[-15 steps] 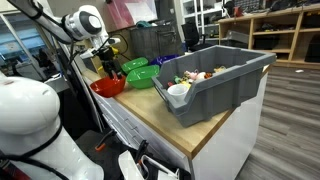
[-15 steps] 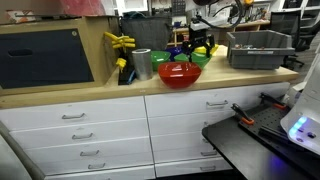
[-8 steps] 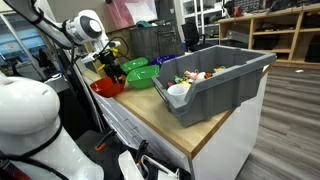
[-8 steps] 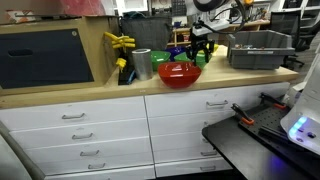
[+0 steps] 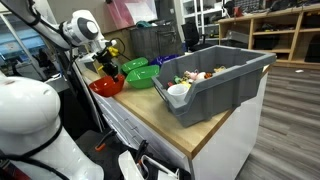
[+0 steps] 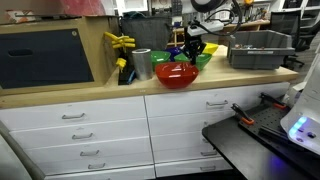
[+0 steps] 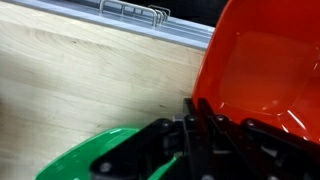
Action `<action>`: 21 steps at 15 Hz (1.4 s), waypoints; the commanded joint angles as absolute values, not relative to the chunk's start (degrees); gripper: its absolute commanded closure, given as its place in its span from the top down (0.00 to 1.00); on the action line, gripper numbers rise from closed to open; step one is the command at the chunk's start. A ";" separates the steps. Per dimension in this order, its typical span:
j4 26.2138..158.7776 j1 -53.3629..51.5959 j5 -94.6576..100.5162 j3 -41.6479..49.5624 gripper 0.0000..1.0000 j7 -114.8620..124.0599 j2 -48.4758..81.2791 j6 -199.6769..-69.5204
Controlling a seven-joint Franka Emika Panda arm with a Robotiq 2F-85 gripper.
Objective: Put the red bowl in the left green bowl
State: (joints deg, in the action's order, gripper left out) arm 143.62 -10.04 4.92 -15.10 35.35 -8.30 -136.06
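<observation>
Clamps gripper (image 7: 196, 128) jaws tight on the flared rim of the red bowl (image 7: 262, 70), seated on the wooden counter (image 6: 80, 90) near its front edge. Leaves the bowl's body on one side of the jaws and the right green bowl just beside on the opposite side. Probably needs a lift and a short carry across.

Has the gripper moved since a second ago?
Yes: the gripper has dropped and shifted away from the grey bin, onto the red bowl at its rim.
</observation>
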 commanded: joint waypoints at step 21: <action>143.85 -8.48 13.00 -16.21 1.00 41.89 -10.17 -134.67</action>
